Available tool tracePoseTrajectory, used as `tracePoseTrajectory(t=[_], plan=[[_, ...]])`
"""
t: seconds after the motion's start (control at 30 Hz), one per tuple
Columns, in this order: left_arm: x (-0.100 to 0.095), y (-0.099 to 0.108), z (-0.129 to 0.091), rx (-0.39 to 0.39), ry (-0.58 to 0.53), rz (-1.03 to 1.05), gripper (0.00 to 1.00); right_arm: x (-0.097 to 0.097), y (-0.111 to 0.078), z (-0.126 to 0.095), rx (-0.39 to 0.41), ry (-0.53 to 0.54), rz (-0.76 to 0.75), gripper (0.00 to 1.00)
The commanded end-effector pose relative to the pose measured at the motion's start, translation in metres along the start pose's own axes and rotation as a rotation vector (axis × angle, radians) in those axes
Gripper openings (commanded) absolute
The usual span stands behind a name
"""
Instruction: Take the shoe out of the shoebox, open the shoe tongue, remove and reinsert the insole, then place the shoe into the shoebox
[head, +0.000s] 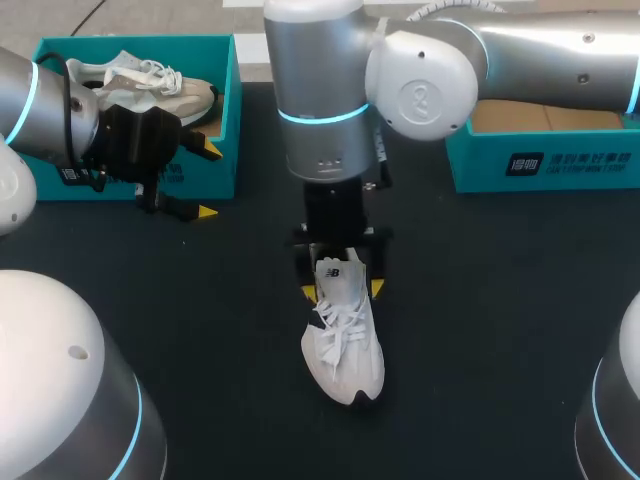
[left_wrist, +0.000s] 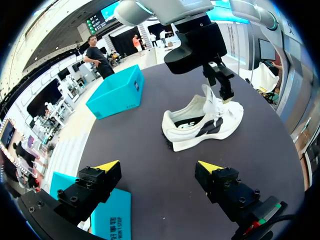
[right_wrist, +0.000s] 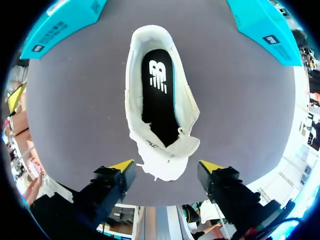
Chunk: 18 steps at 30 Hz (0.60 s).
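White fabric sneaker (head: 343, 345), smooth black insole (right_wrist: 159, 95) inside, upright on the matte dark table (head: 500, 330). Right gripper (head: 343, 290) stands spread astride its tongue (head: 335, 272); left gripper (head: 208, 181) spread, empty.

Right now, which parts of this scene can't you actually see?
- Head view: the heel of the white shoe, covered by the right arm.
- Head view: part of the second shoe in the left shoebox, behind the left claw.
- Right wrist view: the white shoe's toe, under its tongue.
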<state>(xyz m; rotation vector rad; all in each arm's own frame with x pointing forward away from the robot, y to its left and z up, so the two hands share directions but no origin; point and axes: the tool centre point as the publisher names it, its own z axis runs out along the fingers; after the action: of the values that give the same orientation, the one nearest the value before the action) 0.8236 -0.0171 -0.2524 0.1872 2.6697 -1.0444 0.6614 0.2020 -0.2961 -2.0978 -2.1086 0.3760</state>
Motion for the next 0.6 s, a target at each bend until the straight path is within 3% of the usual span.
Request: tracePoseTrajectory(t=[0.03, 0.33, 0.6], plan=[[0.001, -0.001, -0.001, -0.005, -0.001, 0.000, 1.00, 0.004, 0.005, 0.002, 0.002, 0.001, -0.008, 0.49], [0.001, -0.001, -0.001, -0.005, -0.001, 0.000, 1.00, 0.002, 0.017, 0.000, -0.001, -0.015, -0.026, 0.48], [0.001, -0.001, -0.001, -0.005, -0.001, 0.000, 1.00, 0.001, 0.039, 0.004, -0.013, -0.023, -0.071, 0.45]])
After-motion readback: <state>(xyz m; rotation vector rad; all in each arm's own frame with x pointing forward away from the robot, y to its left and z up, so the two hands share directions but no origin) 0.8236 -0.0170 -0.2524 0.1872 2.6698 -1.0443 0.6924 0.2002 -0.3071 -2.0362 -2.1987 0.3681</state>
